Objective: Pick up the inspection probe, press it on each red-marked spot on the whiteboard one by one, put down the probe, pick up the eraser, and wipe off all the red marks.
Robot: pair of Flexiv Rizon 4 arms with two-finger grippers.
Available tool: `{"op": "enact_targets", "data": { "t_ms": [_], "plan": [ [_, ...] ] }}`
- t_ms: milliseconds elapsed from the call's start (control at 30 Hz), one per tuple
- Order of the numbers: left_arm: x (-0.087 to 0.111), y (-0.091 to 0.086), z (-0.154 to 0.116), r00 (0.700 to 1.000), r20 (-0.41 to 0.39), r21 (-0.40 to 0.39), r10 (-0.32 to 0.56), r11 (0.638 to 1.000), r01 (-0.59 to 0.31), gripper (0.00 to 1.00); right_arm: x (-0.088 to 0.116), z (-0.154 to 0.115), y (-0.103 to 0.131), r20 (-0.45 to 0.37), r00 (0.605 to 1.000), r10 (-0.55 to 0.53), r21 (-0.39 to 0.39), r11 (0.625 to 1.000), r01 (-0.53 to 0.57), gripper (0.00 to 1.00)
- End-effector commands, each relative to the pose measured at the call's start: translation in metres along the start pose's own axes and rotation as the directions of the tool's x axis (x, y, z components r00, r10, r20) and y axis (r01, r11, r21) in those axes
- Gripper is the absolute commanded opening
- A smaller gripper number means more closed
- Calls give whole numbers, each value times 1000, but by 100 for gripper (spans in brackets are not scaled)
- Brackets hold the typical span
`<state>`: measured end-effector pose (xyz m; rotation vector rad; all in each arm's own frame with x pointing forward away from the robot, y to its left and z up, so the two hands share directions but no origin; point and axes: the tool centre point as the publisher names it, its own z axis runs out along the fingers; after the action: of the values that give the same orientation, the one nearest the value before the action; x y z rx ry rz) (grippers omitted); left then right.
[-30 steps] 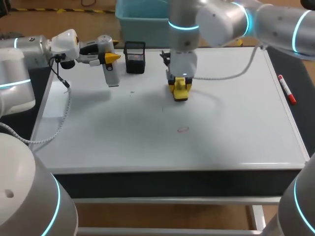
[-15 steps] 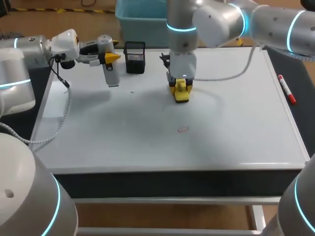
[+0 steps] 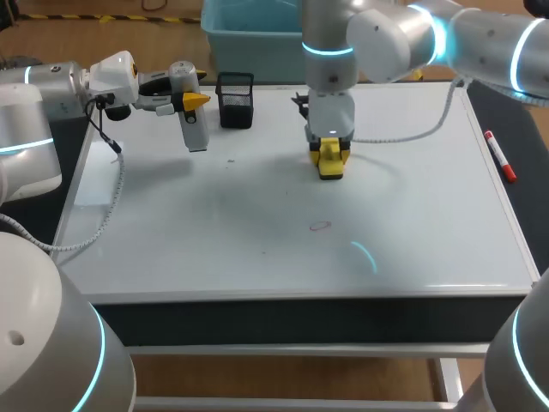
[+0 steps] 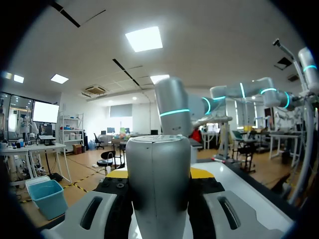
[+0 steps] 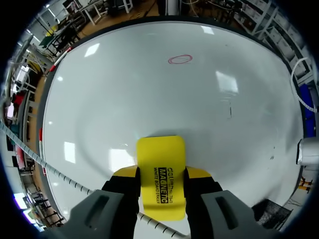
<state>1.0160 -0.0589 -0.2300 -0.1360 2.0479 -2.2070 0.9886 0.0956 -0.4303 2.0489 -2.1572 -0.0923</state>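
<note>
My right gripper (image 3: 330, 153) is shut on the yellow eraser (image 3: 331, 163), holding it low over the whiteboard (image 3: 412, 223) at mid-back. In the right wrist view the eraser (image 5: 160, 169) sticks out between the fingers, and I cannot tell whether it touches the board. One red oval mark (image 3: 319, 226) lies nearer the front; it appears well ahead of the eraser as the red mark (image 5: 180, 59). My left gripper (image 3: 193, 99) is shut on the grey inspection probe (image 3: 196, 130), above the board's far left. The probe (image 4: 159, 184) fills the left wrist view between the fingers.
A black mesh pen holder (image 3: 235, 99) stands at the back edge, between the two grippers. A red marker (image 3: 499, 154) lies along the right edge. A grey cable (image 3: 111, 184) hangs from my left arm over the board's left side.
My right gripper has carried the eraser a little to the right along the board. The left arm and probe have not moved.
</note>
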Motion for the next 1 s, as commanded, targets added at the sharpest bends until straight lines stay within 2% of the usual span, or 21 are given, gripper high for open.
{"op": "enact_targets", "data": {
  "t_ms": [33, 333, 600, 1000],
  "plan": [
    [0, -1, 1, 1000, 2, 0, 1, 1000, -1, 0, 22, 3, 3, 8, 1000, 15, 12, 1000, -15, 0],
    [0, -1, 1, 1000, 2, 0, 1, 1000, -1, 0, 52, -8, 5, 10, 997, 72, 34, 997, -72, 0],
    [0, -1, 1, 1000, 2, 0, 1, 1000, -1, 0, 78, -30, 5, 11, 995, 103, 38, 994, -103, 0],
    [0, -1, 1, 1000, 2, 0, 1, 1000, -1, 0, 128, -44, -14, 40, 984, 176, 50, 983, -177, 0]
  ]
}}
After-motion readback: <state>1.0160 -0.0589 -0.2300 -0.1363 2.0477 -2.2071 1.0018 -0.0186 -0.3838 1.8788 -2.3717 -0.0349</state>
